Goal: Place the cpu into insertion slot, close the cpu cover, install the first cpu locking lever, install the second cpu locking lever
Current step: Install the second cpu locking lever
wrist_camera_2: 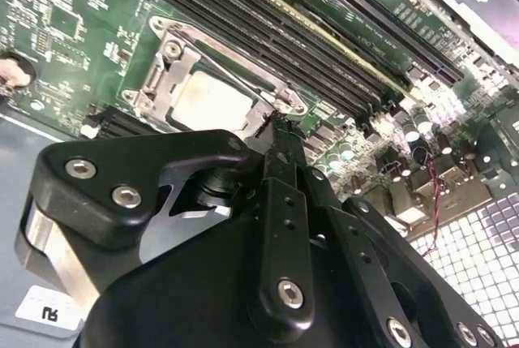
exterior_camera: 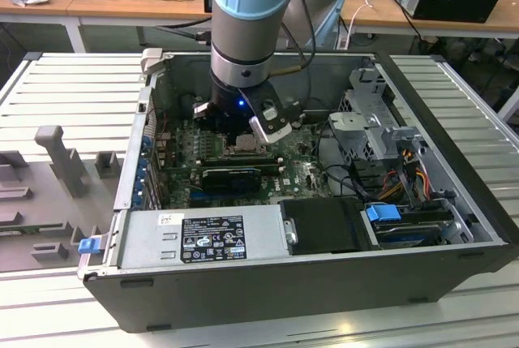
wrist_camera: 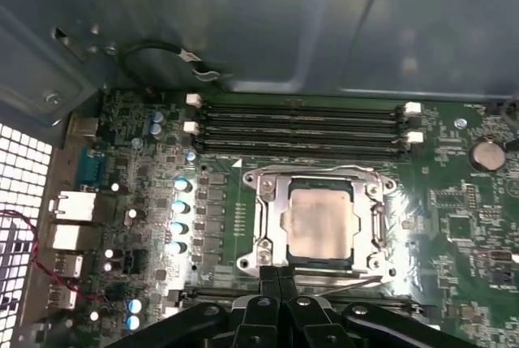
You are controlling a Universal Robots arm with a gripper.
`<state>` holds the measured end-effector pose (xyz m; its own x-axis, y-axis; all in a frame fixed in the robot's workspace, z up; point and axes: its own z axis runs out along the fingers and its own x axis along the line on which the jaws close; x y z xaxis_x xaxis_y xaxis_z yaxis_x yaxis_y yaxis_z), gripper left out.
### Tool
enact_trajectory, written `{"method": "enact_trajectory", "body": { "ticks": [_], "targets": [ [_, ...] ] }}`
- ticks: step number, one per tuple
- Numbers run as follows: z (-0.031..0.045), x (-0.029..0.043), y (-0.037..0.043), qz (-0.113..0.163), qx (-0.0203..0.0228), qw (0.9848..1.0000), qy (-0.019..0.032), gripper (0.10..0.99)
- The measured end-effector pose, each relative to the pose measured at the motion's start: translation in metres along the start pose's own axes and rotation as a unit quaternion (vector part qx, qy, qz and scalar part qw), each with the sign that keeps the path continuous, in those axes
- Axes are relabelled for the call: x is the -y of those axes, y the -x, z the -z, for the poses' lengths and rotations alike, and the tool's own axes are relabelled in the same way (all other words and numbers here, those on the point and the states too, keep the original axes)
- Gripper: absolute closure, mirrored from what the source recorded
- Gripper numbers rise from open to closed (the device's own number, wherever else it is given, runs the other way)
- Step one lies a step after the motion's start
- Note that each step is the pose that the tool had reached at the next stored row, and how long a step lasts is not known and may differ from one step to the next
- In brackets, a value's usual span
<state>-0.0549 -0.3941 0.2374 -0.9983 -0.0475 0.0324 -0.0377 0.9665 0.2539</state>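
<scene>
Arm (exterior_camera: 251, 7) reaching straight down, gripper (wrist_camera: 278, 277) fingers pressed together, empty

Almost no legible text anywhere.

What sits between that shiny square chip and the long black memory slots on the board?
In the first wrist view, one side of the cpu cover, a metal frame, lies between the cpu and the memory slots.

memory slots (wrist_camera: 300, 129) beside socket, open above
</scene>
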Motion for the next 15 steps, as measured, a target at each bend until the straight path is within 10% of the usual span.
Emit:
{"method": "enact_trajectory", "body": {
  "ticks": [15],
  "targets": [
    [-0.0035, 0.0115, 0.0042, -0.003, -0.0002, 1.0, 0.0062, 0.98]
  ]
}}
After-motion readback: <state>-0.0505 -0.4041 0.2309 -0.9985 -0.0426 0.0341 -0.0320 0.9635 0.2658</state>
